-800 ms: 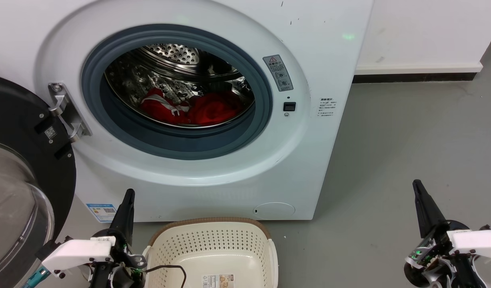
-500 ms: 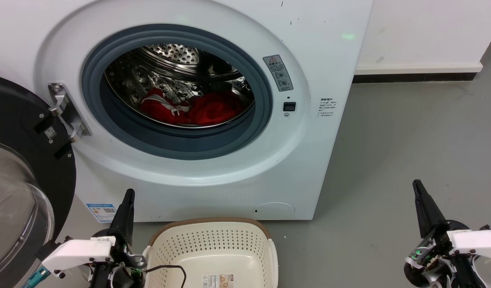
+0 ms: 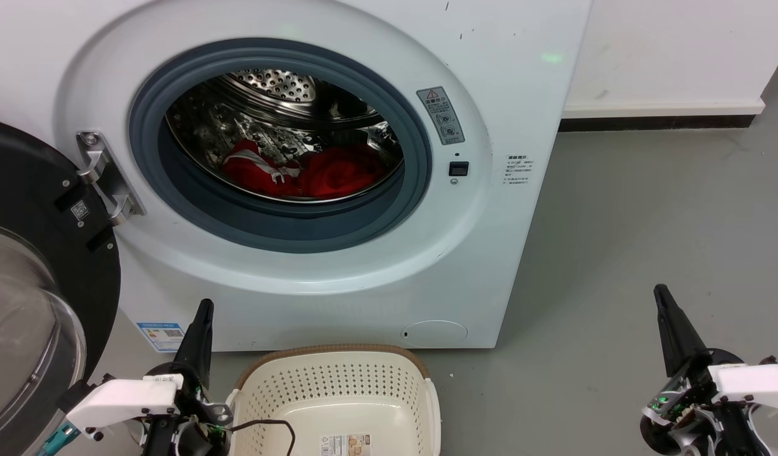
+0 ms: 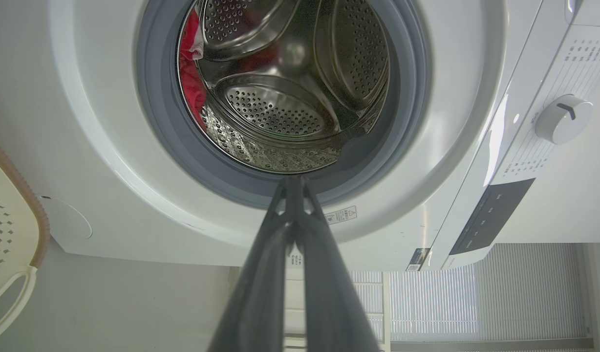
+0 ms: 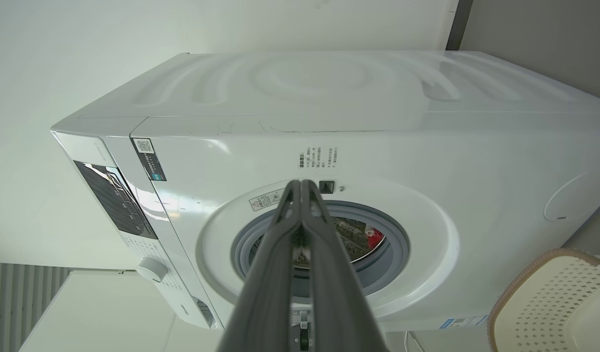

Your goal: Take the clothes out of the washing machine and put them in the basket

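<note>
The white washing machine [image 3: 509, 95] stands with its door swung open, and red clothes [image 3: 313, 171] lie at the bottom of the steel drum, one with white trim at the left. A slice of the clothes [image 4: 188, 78] shows in the left wrist view. On the floor in front sits the cream basket [image 3: 338, 386] with a brown rim, holding no clothes. My left gripper [image 3: 204, 307] is shut beside the basket's left side, low before the washer. My right gripper [image 3: 660, 292] is shut over the grey floor, far right of the machine. Both hold nothing.
The open black-framed glass door [image 3: 40, 285] juts out at the left, close to my left arm. A thin black cable [image 3: 268, 425] loops over the basket's left side. Grey floor [image 3: 649, 221] spreads to the right, up to a white wall with dark skirting [image 3: 661, 121].
</note>
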Controlling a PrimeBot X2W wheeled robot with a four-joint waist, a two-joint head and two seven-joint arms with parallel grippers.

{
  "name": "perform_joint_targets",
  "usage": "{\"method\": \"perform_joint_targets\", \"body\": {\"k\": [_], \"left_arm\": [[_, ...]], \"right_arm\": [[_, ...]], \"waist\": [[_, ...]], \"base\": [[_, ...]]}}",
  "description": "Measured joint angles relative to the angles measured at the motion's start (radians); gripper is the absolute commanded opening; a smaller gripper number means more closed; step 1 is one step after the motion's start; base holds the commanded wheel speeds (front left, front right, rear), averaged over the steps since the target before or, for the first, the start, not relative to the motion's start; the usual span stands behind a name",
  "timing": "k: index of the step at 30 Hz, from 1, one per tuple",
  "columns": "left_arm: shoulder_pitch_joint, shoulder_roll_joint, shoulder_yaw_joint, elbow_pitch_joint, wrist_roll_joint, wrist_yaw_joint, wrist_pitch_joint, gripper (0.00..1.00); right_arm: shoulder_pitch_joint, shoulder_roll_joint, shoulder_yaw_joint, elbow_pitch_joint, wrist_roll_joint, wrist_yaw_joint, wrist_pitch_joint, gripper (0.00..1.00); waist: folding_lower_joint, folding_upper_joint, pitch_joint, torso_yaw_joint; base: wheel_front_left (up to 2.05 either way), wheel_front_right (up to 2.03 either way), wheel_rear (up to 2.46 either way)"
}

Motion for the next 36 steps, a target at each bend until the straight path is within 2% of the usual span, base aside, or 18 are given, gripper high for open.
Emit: {"method": "perform_joint_targets", "body": {"k": [2, 3, 4, 5, 6, 14, 21, 30, 36], "left_arm": [[0.0, 0.0, 0.0, 0.0, 0.0, 0.0, 0.0, 0.0], [0.0, 0.0, 0.0, 0.0, 0.0, 0.0, 0.0, 1.0], [0.001, 0.0, -0.001, 0.004, 0.0, 0.0, 0.0, 1.0], [0.005, -0.001, -0.002, 0.012, 0.0, 0.0, 0.0, 0.0], [0.014, -0.002, -0.004, 0.018, 0.0, 0.0, -0.002, 1.0], [0.021, -0.003, -0.044, 0.006, 0.006, 0.0, -0.04, 1.0], [0.019, -0.003, -0.063, -0.019, 0.069, 0.0, -0.073, 1.0], [0.014, -0.002, -0.068, -0.07, 0.242, 0.001, -0.11, 1.0], [0.014, -0.003, -0.085, -0.103, 0.353, 0.018, -0.135, 1.0]], "right_arm": [[0.0, 0.0, 0.0, 0.0, 0.0, 0.0, 0.0, 0.0], [0.0, 0.0, 0.0, 0.0, 0.0, 0.0, 0.0, 1.0], [0.002, 0.0, 0.0, 0.003, 0.0, 0.0, 0.0, 1.0], [0.006, 0.0, 0.001, 0.011, 0.0, 0.0, 0.0, 0.0], [0.013, 0.0, 0.001, 0.017, 0.0, 0.0, -0.001, 1.0], [0.026, 0.001, 0.029, -0.01, -0.021, 0.0, -0.04, 1.0], [0.039, 0.001, 0.044, -0.035, -0.082, 0.0, -0.073, 1.0], [0.044, 0.001, 0.046, -0.083, -0.284, 0.0, -0.111, 1.0], [0.057, 0.001, 0.053, -0.113, -0.429, 0.0, -0.133, 1.0]], "waist": [[0.0, 0.0, 0.0, 0.0], [0.0, 0.0, 0.0, 0.0], [0.0, 0.0, 0.0, 0.0], [0.0, 0.0, 0.0, 0.0], [0.0, 0.0, 0.0, 0.0], [0.0, 0.0, 0.001, 0.002], [0.0, 0.0, 0.0, 0.004], [0.0001, 0.0, -0.001, 0.007], [0.0, 0.0, -0.002, 0.009]], "base": [[0.0, 0.0, 0.0], [0.0, 0.0, 0.0], [0.0, 0.0, 0.0], [0.0, 0.0, 0.0], [0.0, 0.0, 0.0], [0.0, 0.0, 0.0], [0.0, 0.0, 0.0], [0.0, 0.0, 0.0], [0.0, 0.0, 0.0]]}}
